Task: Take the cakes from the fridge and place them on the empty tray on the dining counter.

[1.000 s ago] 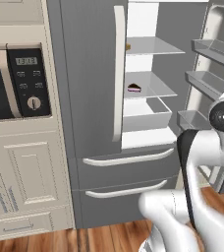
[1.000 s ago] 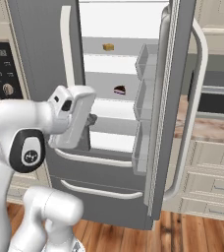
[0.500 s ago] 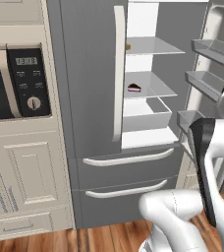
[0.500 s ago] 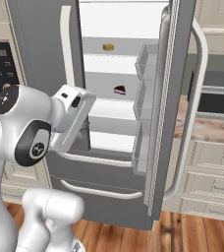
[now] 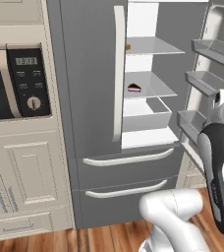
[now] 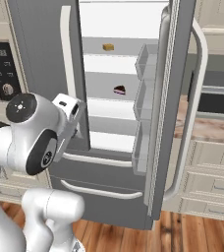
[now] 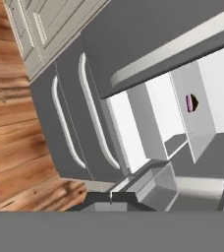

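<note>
The fridge stands with its left door closed and its right door swung open. On the upper glass shelf lies the tan cake, half hidden behind the door handle in the left base view. One shelf lower sits the chocolate wedge cake. My gripper is shut with nothing in it. The hand hangs in front of the closed left door, below and left of the cakes and well apart from them. The tray and the dining counter are out of view.
A black oven panel sits in cream cabinets left of the fridge. The open door carries several bins. Two fridge drawers lie below the shelves. A brown countertop lies beyond the open door.
The arm has swung. In the right base view the hand drew back left and lower, away from the open shelves. The cakes and fridge doors have not moved.
</note>
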